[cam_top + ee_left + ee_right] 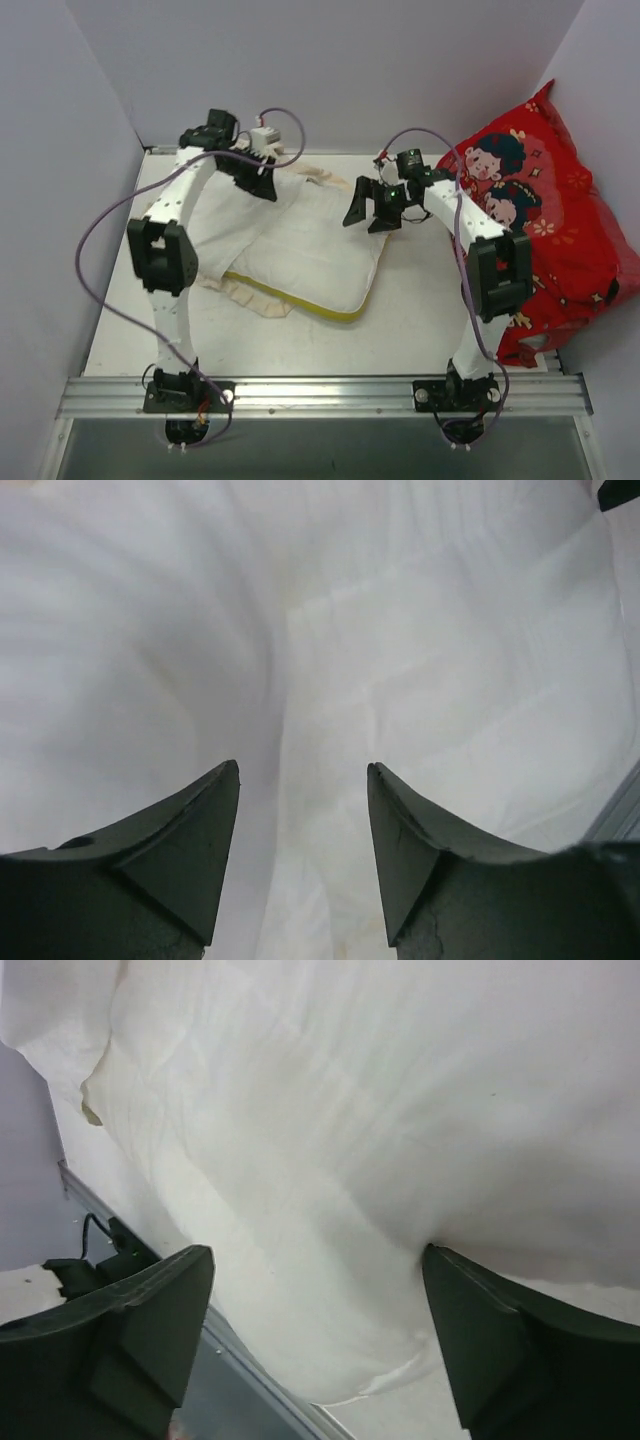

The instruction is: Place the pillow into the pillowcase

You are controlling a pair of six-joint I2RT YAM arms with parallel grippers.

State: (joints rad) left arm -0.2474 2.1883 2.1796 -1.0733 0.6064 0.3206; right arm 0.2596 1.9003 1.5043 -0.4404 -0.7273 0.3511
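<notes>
The pale, smooth table (pixel 420 320) fills the enclosure, shut in by plain lilac-grey walls (pixel 350 70) on three sides and by a ribbed aluminium rail (pixel 320 392) along the near edge. The bare surface lies mostly in the near half and to the right of the bedding.

A big red cushion (pixel 570 230) is propped in the right corner against the wall. It is glossy and plump, and printed with cartoon children and small gold flowers.

The pillowcase (pixel 222 232) lies limp and rumpled at centre-left, pale cloth with a cream ruffled frill showing at its near and far edges. The pillow (pixel 310 250) rests over it at the table's middle, turned at a slant. It is plump, white and rectangular, with a yellow strip (pixel 290 298) exposed along its near edge. I cannot tell whether its far end sits inside the case.

The left gripper (pixel 258 180) hangs over the far left of the bedding. Its wrist view shows the dark wedge fingers (pixel 200 840) parted, with only soft folded white cloth beyond them and nothing grasped.

The right gripper (pixel 370 215) hovers at the pillow's far right corner with its fingers (pixel 150 1310) spread wide and released. One tip is just touching finely woven white fabric.
</notes>
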